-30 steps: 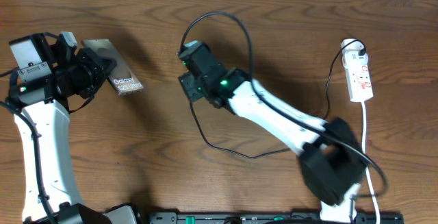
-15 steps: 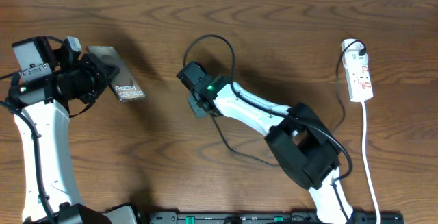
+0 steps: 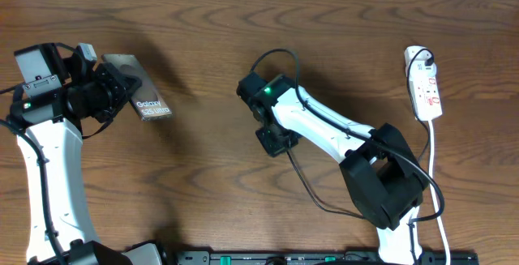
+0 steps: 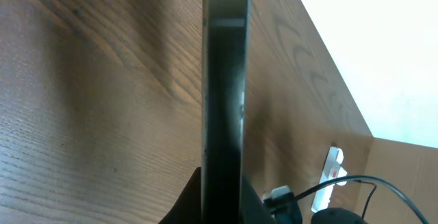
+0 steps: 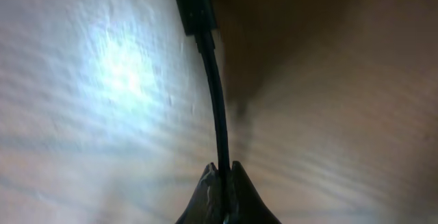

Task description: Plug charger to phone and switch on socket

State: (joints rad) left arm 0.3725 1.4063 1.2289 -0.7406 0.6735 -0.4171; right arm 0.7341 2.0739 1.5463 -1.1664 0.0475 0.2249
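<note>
The phone (image 3: 146, 96) is a flat rectangle with a glossy bronze-grey face printed "Galaxy". It is gripped at 1 long side by the left fingers (image 3: 116, 85), at the left of the wood-grain surface (image 3: 203, 38). In the left wrist view it is seen edge-on as a thin dark slab. The charger (image 3: 302, 172) is a thin black cable curving in loops by the right arm. It is pinched between the 2 right fingers (image 5: 209, 195), which are closed narrowly on it, and its small rectangular connector tip (image 5: 194, 5) projects beyond them. The socket (image 3: 426, 88), a narrow white strip with red marks, lies at the far right, well apart.
</note>
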